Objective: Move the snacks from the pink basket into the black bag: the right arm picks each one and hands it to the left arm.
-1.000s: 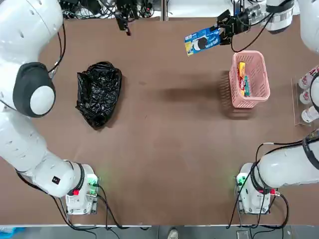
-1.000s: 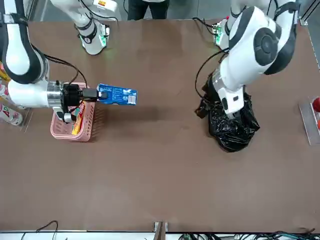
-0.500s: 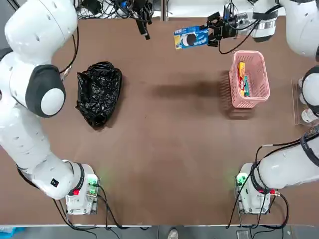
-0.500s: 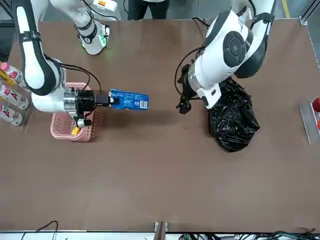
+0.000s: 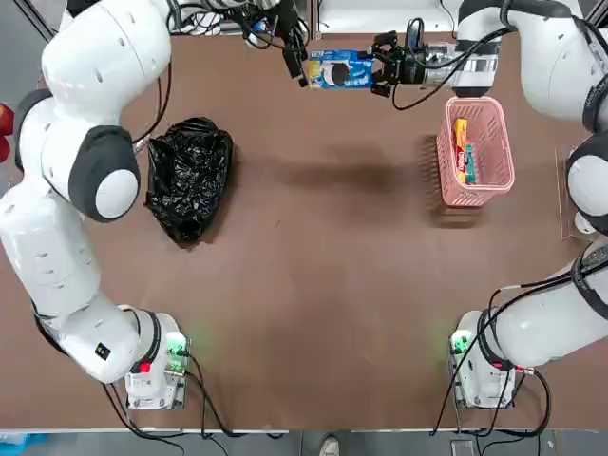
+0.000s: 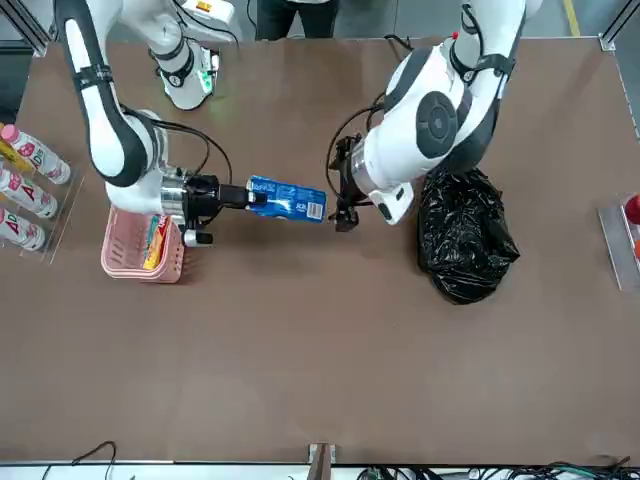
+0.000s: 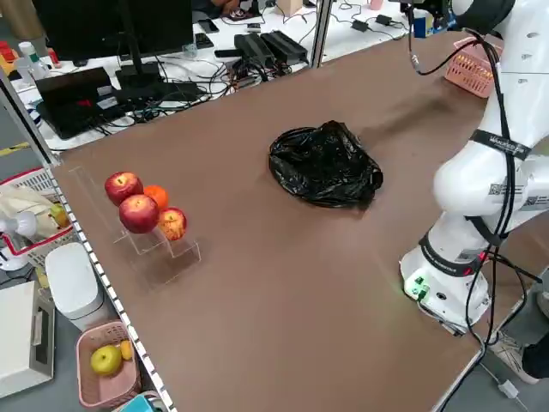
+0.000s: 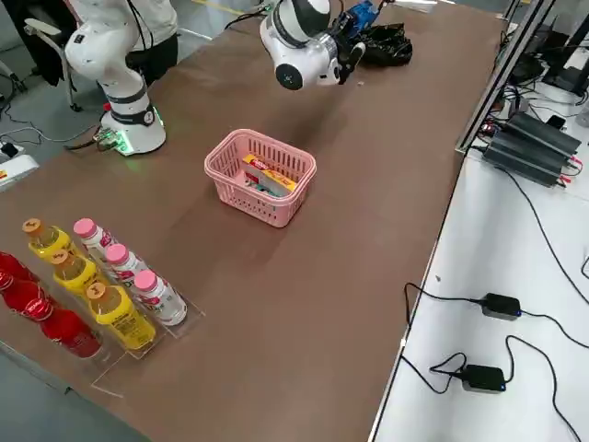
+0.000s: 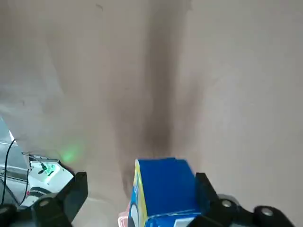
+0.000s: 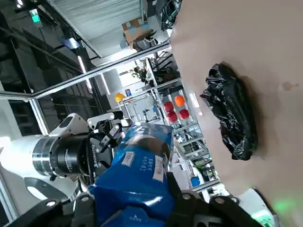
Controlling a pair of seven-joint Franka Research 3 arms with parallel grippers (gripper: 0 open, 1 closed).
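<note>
Handover is the step in hand, by my reading: the right gripper [image 6: 238, 196] holds the blue cookie pack [image 6: 287, 199] level in the air by one end, above the far side of the counter [image 5: 323, 285] between the pink basket [image 5: 475, 152] and the black bag [image 5: 188, 179]. Its fingers are clamped on the pack's end nearest the basket, and the free end points toward the left gripper [image 6: 338, 196]. The left gripper stands wide open with nothing in it, and the wrist view shows the pack's end lying between its spread fingers [image 9: 71, 196] without clear contact on either side. The main risk is timing: if the right gripper lets go before the left one has closed firmly, the pack would drop to the counter. A second risk is a shallow bite, since only the tip of the pack sits inside the open jaws; a grip so near the edge could let the slick wrapper slip or swing down. Squeezing too hard could crush the cookies. The yellow-orange pack [image 5: 461, 138] and the teal box [image 5: 469, 163] remain in the pink basket, so two more transfers are left, and the bag lies crumpled with no opening I can make out.
</note>
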